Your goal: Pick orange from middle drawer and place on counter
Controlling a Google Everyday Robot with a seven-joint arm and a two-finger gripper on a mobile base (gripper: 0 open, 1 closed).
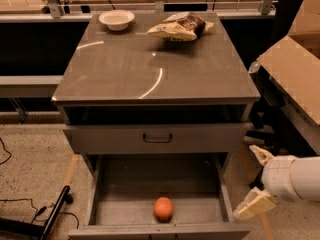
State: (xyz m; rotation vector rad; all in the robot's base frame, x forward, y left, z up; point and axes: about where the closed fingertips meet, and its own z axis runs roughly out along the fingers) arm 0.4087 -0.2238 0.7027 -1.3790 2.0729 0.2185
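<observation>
- This is looking like a robotics lab or test workshop — not a home kitchen.
- A grey metal drawer cabinet (200, 138) is standing alone at the centre on a speckled hard floor (35, 154), with its glossy counter (150, 69) reflecting overhead lights.
- At 12 o'clock, metal frame rails (160, 6) are running across behind the cabinet.
- At 3 o'clock, a large cardboard box (295, 69) is crowding in from the edge.
- At 8 o'clock, loose black cables (20, 206) are trailing over the floor beside a black equipment leg (52, 216).
- At 4 o'clock, the robot's white gripper (257, 180) is hovering just beside the pulled-out middle drawer (130, 184) — its fingers are standing spread apart.
</observation>
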